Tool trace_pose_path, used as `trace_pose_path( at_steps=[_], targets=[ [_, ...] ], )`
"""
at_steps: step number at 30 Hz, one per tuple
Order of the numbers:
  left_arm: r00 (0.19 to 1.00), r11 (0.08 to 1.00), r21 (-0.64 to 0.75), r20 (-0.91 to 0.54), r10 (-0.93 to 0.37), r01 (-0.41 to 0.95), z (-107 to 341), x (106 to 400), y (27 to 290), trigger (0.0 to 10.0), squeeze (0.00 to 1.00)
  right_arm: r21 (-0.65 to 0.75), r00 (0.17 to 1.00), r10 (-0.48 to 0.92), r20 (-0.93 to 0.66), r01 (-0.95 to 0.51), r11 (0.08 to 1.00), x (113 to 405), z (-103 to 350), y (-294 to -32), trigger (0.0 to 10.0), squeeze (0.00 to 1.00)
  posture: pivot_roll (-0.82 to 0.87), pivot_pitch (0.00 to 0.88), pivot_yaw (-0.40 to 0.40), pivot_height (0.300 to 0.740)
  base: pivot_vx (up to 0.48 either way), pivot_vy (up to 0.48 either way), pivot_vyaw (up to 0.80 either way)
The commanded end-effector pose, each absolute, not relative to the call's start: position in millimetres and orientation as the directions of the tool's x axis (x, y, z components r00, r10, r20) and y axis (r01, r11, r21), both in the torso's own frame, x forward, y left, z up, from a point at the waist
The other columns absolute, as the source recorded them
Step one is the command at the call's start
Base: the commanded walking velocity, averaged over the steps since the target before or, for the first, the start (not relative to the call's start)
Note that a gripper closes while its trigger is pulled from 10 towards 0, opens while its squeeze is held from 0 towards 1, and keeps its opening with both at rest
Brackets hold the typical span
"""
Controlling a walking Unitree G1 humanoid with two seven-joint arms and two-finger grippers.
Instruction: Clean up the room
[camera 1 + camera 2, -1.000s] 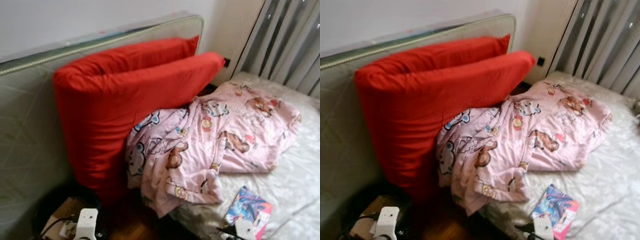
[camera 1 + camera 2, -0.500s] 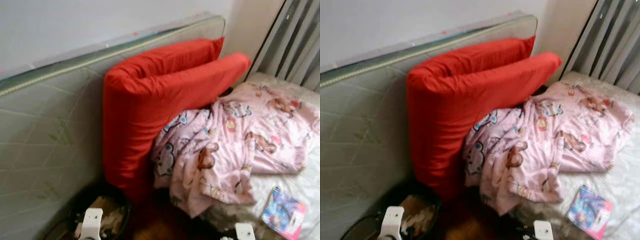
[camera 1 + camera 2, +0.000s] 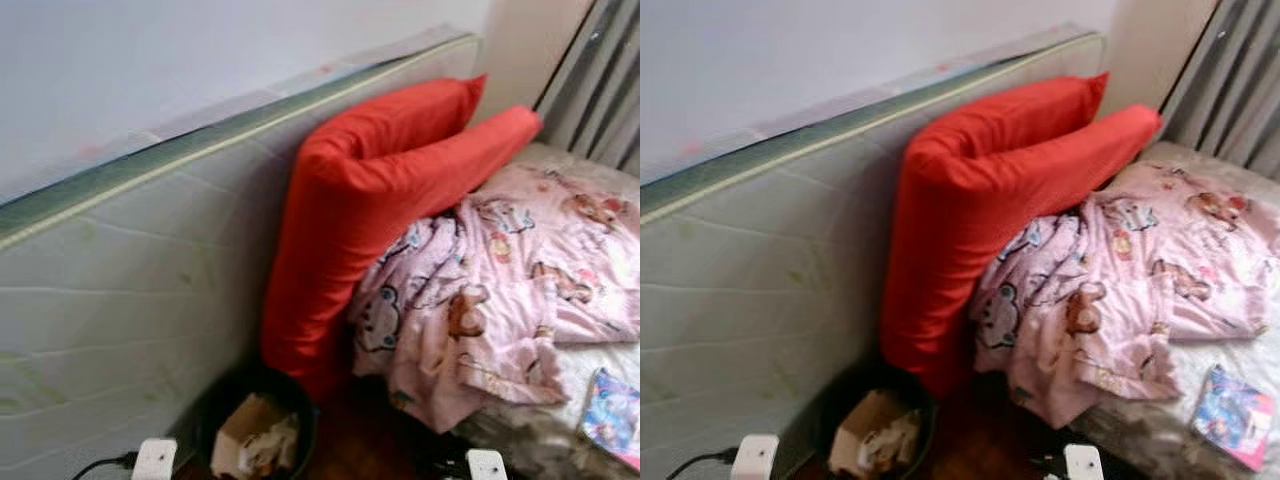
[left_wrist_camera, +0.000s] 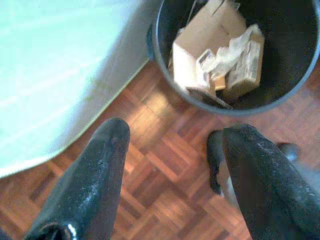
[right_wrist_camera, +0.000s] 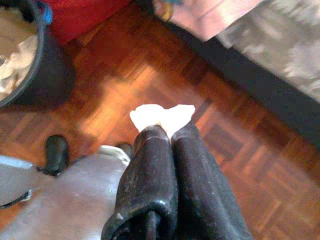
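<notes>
Pinching a small white scrap of tissue or paper [image 5: 162, 115] between its pressed-together fingers, our right tool [image 5: 167, 135] hangs low over the parquet floor [image 5: 240, 165]. We take the black waste bin [image 3: 255, 430] as our landmark. It stands on the floor at the foot of the red cushion [image 3: 385, 210], just beside the pale mattress [image 3: 130, 300] leaning on the wall, and already holds torn cardboard and crumpled paper [image 4: 220, 50].

From the right wrist view, the bin's rim [image 5: 42, 60] sits off to the side of the scrap, near but not beneath it, so we judge the scrap must travel toward the robot's left before it can be dropped. Our left tool [image 4: 172, 165] hangs with its fingers spread and empty, and the bin's mouth lies just ahead of its tips, so the left arm is the nearer one to the bin. The right arm carries the load, though.

Beyond the bin, on the far side of the cushion, the pink cartoon-print blanket [image 3: 500, 290] spills off the bed [image 3: 590, 370], and a colourful booklet [image 3: 1232, 415] lies on the bed near its edge.
</notes>
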State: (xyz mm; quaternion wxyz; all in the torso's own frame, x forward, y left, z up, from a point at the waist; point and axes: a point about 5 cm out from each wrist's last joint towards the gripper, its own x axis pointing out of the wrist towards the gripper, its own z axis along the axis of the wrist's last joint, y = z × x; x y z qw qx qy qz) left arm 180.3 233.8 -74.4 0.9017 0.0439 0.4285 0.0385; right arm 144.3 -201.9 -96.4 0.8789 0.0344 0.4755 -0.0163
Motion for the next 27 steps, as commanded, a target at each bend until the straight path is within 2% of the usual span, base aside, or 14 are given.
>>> trace_pose_path(
  at_steps=[1, 5, 6, 9, 14, 22, 27],
  targets=[
    [0.628, 0.995, 0.094, -0.774, 0.084, -0.018, -76.5, 184.5, 218.0, 10.0, 0.0, 0.03, 0.536, -0.006, -0.844, 0.059, 0.998, 140.0, -97.0, -207.7, 10.0, 0.0, 0.01, 0.027, -0.065, 0.734, 0.0, 0.0, 0.8],
    [0.629, 0.996, 0.091, -0.773, 0.081, -0.016, -76.7, 185.8, 214.0, 10.0, 0.0, 0.031, 0.536, -0.004, -0.844, 0.056, 0.998, 140.0, -97.0, -207.5, 10.0, 0.0, 0.01, 0.028, -0.065, 0.734, 0.0, 0.0, 0.8],
    [0.626, 0.997, 0.082, -0.776, 0.069, -0.008, -78.4, 187.8, 201.0, 10.0, 0.0, 0.032, 0.536, -0.002, -0.844, 0.054, 0.998, 140.1, -97.0, -207.3, 10.0, 0.0, 0.01, 0.03, -0.064, 0.734, 0.0, 0.0, 0.8],
    [0.619, 0.997, 0.077, -0.783, 0.06, 0.001, -79.9, 188.9, 190.4, 10.0, 0.0, 0.034, 0.536, 0.0, -0.844, 0.053, 0.998, 140.1, -97.0, -207.1, 10.0, 0.0, 0.01, 0.03, -0.064, 0.734, 0.0, 0.0, 0.8],
    [0.618, 0.997, 0.075, -0.784, 0.059, 0.0, -79.8, 189.2, 190.4, 10.0, 0.0, 0.035, 0.536, 0.001, -0.844, 0.053, 0.998, 140.2, -97.0, -207.0, 10.0, 0.0, 0.01, 0.03, -0.065, 0.734, 0.0, 0.0, 0.8],
    [0.605, 0.995, 0.093, -0.791, 0.088, -0.023, -78.0, 180.5, 222.7, 10.0, 0.0, 0.044, 0.535, 0.009, -0.845, 0.053, 0.998, 140.5, -97.3, -204.7, 10.0, 0.0, 0.01, 0.036, -0.058, 0.734, 0.0, 0.0, 0.8],
    [0.614, 0.996, 0.086, -0.785, 0.084, -0.027, -74.1, 185.8, 228.0, 10.0, 0.0, 0.046, 0.534, 0.008, -0.845, 0.059, 0.997, 140.0, -97.5, -204.5, 10.0, 0.0, 0.01, 0.039, -0.056, 0.734, 0.0, 0.0, 0.8]
  ],
)
